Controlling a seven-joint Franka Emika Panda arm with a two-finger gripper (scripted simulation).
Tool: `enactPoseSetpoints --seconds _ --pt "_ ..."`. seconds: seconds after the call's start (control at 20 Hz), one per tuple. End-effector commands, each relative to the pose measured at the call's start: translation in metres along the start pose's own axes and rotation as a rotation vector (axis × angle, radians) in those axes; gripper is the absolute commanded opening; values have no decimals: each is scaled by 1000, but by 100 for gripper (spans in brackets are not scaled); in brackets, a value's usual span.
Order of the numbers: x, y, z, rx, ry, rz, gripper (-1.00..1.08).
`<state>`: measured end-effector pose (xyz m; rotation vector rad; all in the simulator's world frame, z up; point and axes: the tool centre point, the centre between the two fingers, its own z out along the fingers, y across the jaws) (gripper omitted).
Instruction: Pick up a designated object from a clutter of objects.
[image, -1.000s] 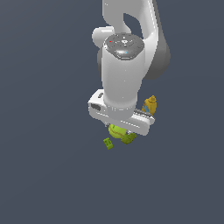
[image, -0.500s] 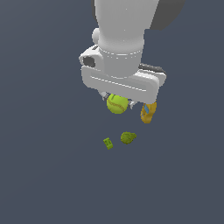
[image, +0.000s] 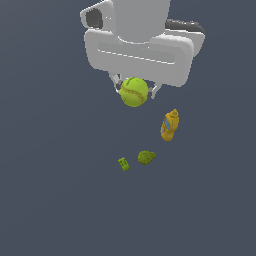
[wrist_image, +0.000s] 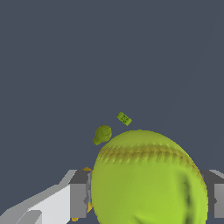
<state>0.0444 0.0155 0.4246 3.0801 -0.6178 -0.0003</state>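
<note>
The designated object, a round yellow-green ball (image: 134, 92) with a curved seam, hangs high above the floor between the fingers of my gripper (image: 135, 91), which is shut on it. In the wrist view the ball (wrist_image: 148, 179) fills the near field, with a grey finger (wrist_image: 78, 199) on either side. The remaining clutter of objects lies below on the floor: a tiny green cube (image: 123, 163), an olive-green lumpy object (image: 146, 157) and a yellow-orange bottle (image: 170, 125) with a blue label. The wrist view also shows the cube (wrist_image: 124, 118) and the lumpy object (wrist_image: 102, 134); the bottle is mostly hidden there.
A plain dark grey floor (image: 50, 200) spreads in every direction. The white hand body (image: 140, 47) looms over the ball near the top of the exterior view.
The gripper has risen with the ball held in it, away from the cube, the lumpy object and the bottle, which stay on the floor.
</note>
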Motion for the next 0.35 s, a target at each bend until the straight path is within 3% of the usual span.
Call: enactPoseSetpoints --seconds 0.0,0.3 --pt "-2 1 -10 0 0 0 -100" --pt "-1 1 -17 0 0 0 -100"
